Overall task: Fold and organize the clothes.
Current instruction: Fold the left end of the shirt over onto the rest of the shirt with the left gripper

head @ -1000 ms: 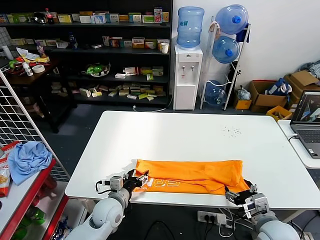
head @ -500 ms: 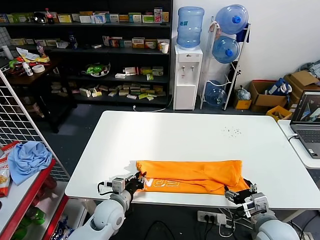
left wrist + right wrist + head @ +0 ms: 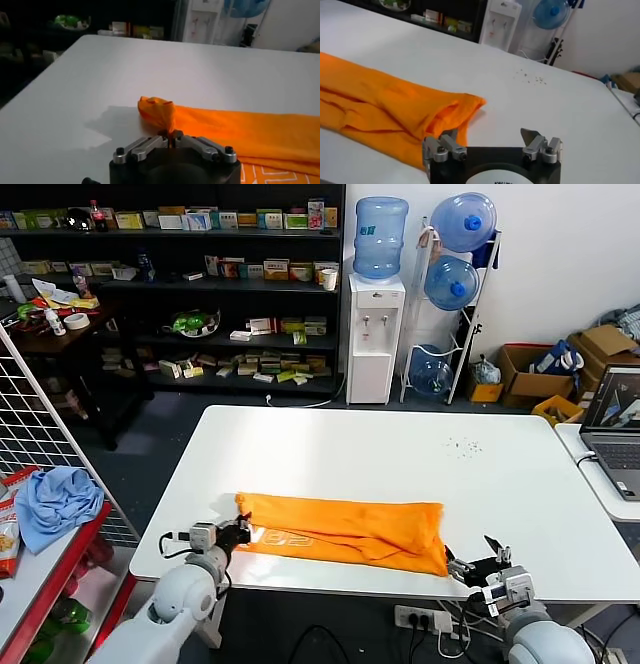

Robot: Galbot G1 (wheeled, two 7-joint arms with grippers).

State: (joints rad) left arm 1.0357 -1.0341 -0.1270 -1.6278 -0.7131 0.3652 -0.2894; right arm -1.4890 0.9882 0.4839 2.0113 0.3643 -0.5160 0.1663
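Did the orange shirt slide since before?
Yes. The orange T-shirt slid toward the robot's left along the table, pulled by the left gripper shut on its end.

White printed letters show on the orange T-shirt near the table's front left edge, but they cannot be read. The shelf boxes' labels are too small.

A white table is standing on a dark floor. Behind it, dark shelving is holding small boxes along the back wall, beside a white water dispenser and a rack of blue water bottles (against a white wall). Cardboard boxes are sitting at right; a laptop is resting on a side table, and a wire rack is standing at left.
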